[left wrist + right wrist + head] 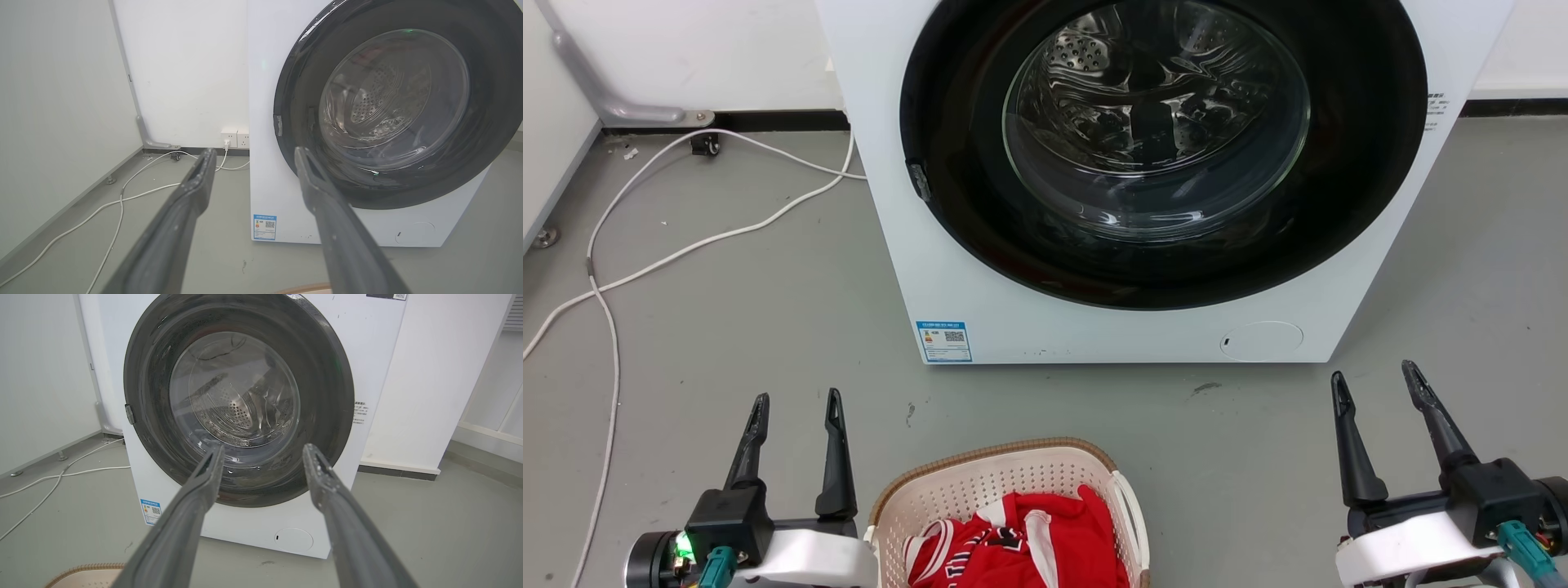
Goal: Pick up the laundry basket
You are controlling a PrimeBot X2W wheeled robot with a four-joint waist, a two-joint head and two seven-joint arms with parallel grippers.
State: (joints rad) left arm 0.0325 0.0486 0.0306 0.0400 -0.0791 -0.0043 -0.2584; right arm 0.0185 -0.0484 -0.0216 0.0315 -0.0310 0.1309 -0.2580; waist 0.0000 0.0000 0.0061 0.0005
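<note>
Laundry basket point(1005, 483) lies between both spread jaws.

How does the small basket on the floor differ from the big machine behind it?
The laundry basket is low and small; the washing machine is far bigger. The basket is cream with a brown rim, the machine white with a dark round door. The basket holds a red garment; the machine's drum looks empty. Both stand on the grey floor.

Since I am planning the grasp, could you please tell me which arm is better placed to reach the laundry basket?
Left, probably: the left tool is open and close beside the laundry basket, while the right tool, also open, stands much farther off.
</note>
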